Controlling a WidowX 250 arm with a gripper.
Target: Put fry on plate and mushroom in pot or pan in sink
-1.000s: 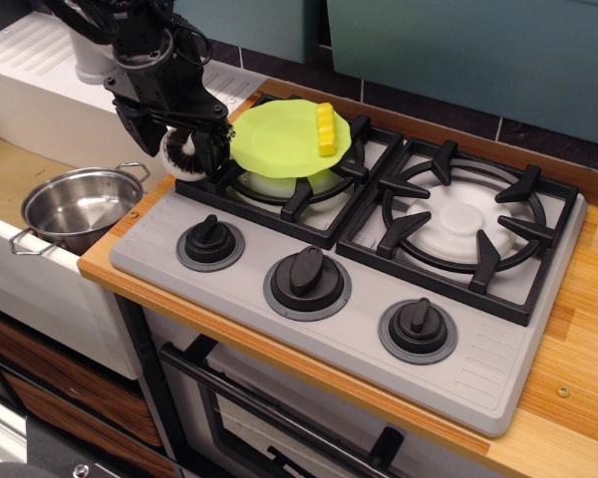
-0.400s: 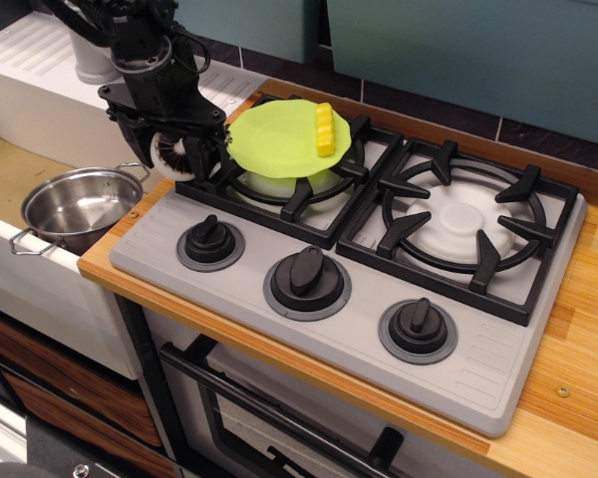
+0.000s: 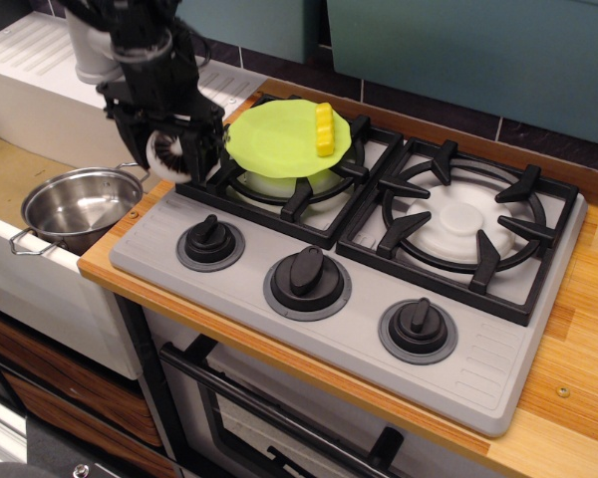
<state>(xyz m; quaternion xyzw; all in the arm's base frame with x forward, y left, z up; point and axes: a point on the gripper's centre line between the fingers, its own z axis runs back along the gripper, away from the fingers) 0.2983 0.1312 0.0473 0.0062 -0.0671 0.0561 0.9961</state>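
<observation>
The yellow ridged fry (image 3: 325,129) lies on the lime-green plate (image 3: 279,139), which rests on the back-left burner. My black gripper (image 3: 171,151) is shut on the mushroom (image 3: 169,154), white with dark ribbed gills, and holds it just left of the plate, above the stove's left edge. The shiny steel pot (image 3: 78,207) with wire loop handles stands empty in the sink (image 3: 5,179), down and to the left of my gripper.
The grey stove top (image 3: 379,329) has three black knobs (image 3: 307,271) along its front and a bare right burner (image 3: 463,221). A ribbed white drainboard (image 3: 30,60) lies behind the sink. The wooden counter edge (image 3: 100,271) runs between stove and sink.
My gripper has moved the mushroom very slightly left. The plate, fry and pot have not moved.
</observation>
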